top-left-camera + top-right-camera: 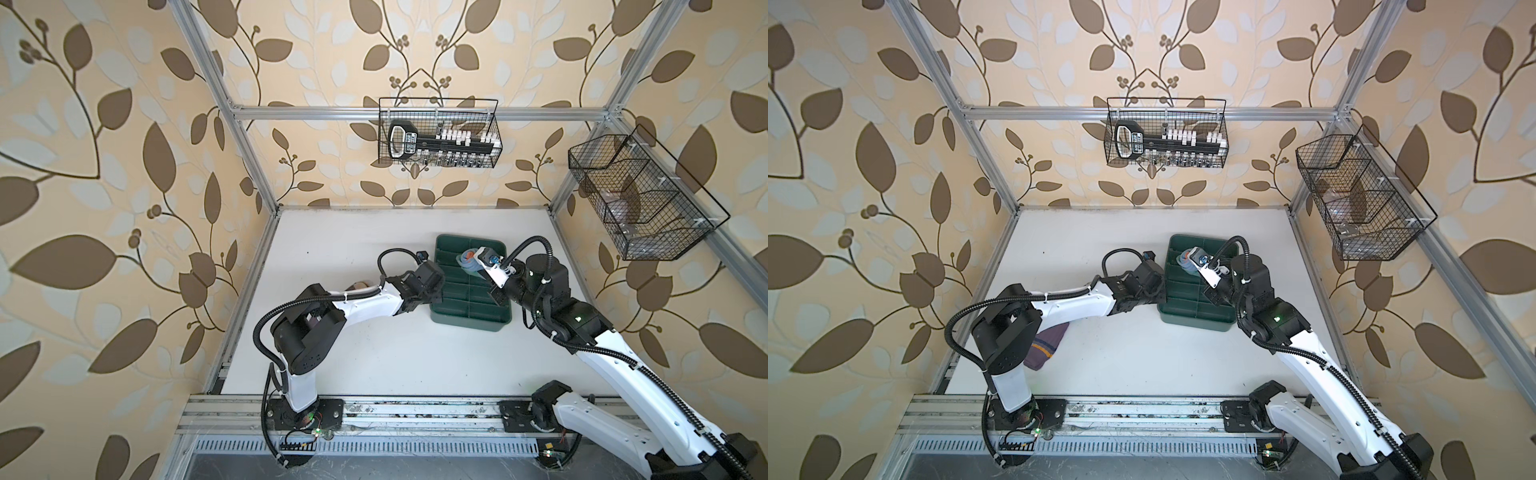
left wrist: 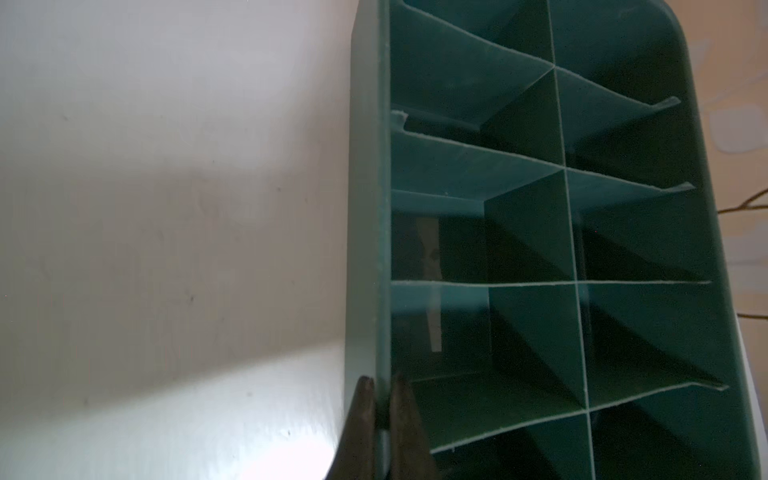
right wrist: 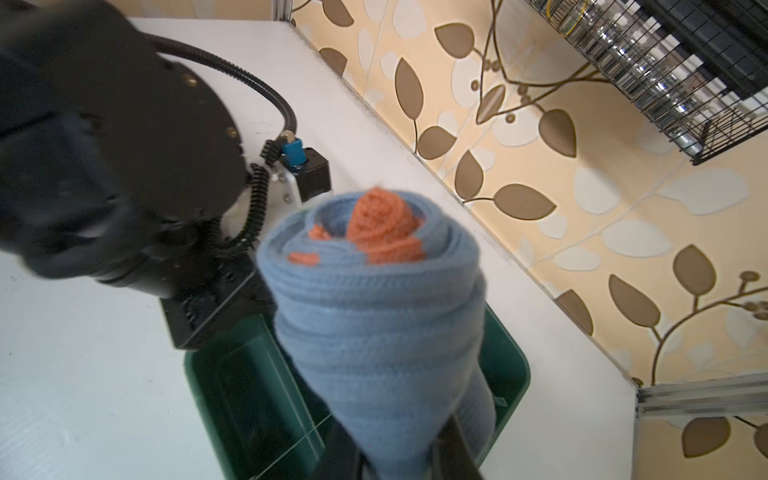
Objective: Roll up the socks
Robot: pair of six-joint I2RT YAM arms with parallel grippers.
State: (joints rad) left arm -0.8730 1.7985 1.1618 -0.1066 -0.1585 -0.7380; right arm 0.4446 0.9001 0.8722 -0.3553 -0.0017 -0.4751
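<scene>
R jaws clamp rolled light blue sock (image 3: pixel 382 332), orange at core, over far end of green divider tray (image 1: pixel 465 326). L jaws pinch tray's side wall. Purple sock (image 1: pixel 1047 345) lies on bench (image 1: pixel 374 365), partly under L arm (image 1: pixel 1075 303).

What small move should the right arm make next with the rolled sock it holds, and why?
Probably lower the rolled light blue sock into a far-end compartment of the green divided bin, then release. The right gripper is shut on the roll just over that end, and the left gripper pinches the bin's side wall, apparently steadying it.
</scene>
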